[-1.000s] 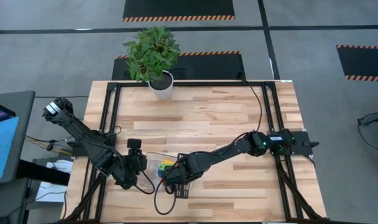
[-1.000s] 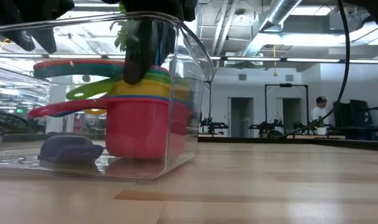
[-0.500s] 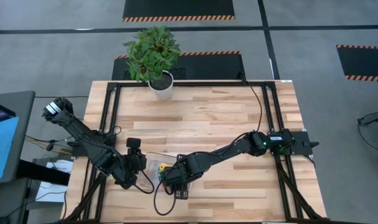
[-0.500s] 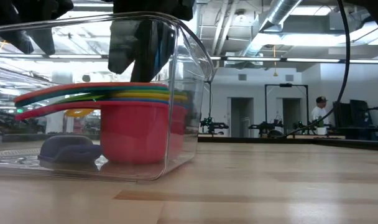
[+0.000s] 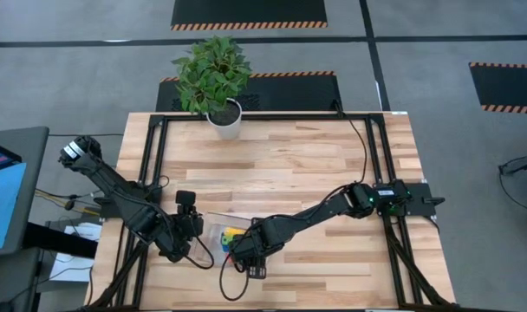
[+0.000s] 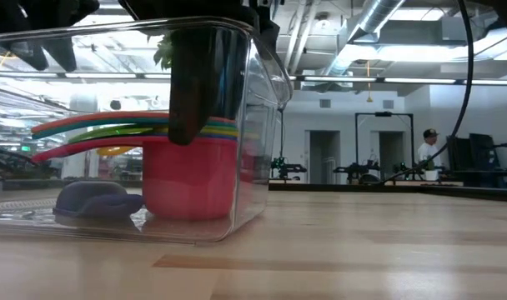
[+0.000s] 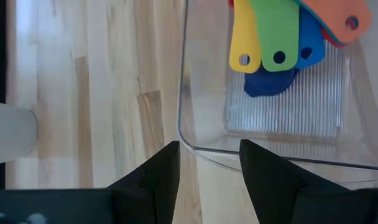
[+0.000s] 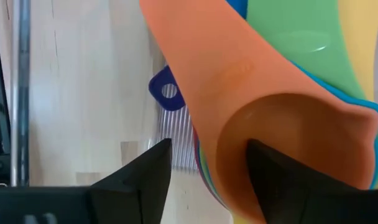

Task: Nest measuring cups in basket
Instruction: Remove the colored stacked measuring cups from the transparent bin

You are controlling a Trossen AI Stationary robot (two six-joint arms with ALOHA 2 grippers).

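The clear basket (image 5: 213, 224) lies near the table's front edge. Inside it the measuring cups stand nested in one stack (image 6: 191, 179), red outermost and orange (image 8: 288, 130) innermost, their handles (image 7: 277, 31) fanned out. A dark blue cup (image 6: 95, 200) lies by itself on the basket floor. My right gripper (image 8: 207, 165) is open above the stack, with the orange cup's wall between its fingers. My left gripper (image 7: 209, 168) is open at the basket's corner, one finger on each side of the rim (image 7: 204, 154). My left gripper has the basket's corner rim between its open fingers; I cannot tell whether a finger touches it. My right gripper reaches down into the basket, one finger (image 6: 187, 92) in front of the stack; I cannot tell whether it touches the orange cup.
A white pot with a green plant (image 5: 224, 117) stands at the table's far edge. Bare wood (image 5: 333, 165) stretches across the middle and right of the table. In the low view a person (image 6: 427, 150) stands far back in the room.
My right gripper has opened and let go of the upper cups. They hung tilted above the red cup a second ago and now sit level inside it. The open fingers then went down beside the stack.
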